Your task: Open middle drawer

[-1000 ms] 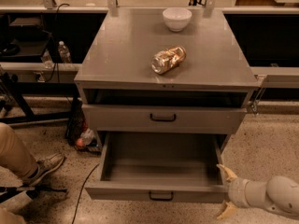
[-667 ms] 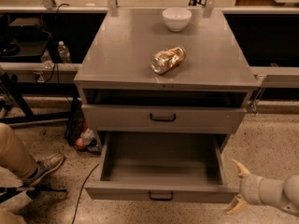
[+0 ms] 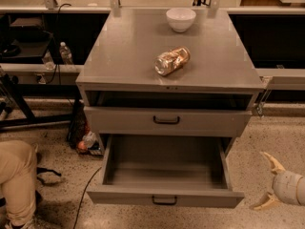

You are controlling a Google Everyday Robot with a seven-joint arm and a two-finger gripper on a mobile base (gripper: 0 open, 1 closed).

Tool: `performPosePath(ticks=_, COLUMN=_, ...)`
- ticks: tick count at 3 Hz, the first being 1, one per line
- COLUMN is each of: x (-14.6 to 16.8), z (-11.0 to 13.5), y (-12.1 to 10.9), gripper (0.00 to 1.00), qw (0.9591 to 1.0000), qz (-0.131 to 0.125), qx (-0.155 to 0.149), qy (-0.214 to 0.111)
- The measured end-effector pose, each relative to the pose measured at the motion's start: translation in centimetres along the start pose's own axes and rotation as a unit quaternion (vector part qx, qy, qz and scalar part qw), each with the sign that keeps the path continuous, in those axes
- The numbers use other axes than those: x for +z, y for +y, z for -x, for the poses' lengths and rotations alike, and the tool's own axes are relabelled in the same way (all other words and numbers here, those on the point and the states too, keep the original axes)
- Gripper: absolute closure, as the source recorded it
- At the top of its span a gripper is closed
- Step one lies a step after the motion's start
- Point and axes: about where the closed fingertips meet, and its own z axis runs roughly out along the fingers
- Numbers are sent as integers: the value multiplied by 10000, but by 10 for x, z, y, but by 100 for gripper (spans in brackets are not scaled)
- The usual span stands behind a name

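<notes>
The middle drawer of the grey cabinet is pulled far out, showing a shallow, empty grey tray. Its small black loop handle is centred on its front panel. Above it, the top drawer sits slightly out, with a dark gap under the cabinet top. The lowest drawer is hidden beneath the open one. My gripper is at the lower right, over the floor and a little to the right of the open drawer's front right corner. Its two tan fingers are spread apart, holding nothing and touching nothing.
On the cabinet top are a white bowl at the back and a crumpled shiny bag in the middle. A person's leg in tan trousers is at the lower left. A black cable, bottles and a low shelf lie to the left.
My gripper has drawn back to the right, away from the open drawer's front right corner. The drawer has stayed pulled out.
</notes>
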Motion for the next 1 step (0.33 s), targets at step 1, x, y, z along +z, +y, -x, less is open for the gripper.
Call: performPosePath(ticks=1, x=0, z=0, y=0, gripper=0, qw=10000, qz=1, qx=0, qy=-1)
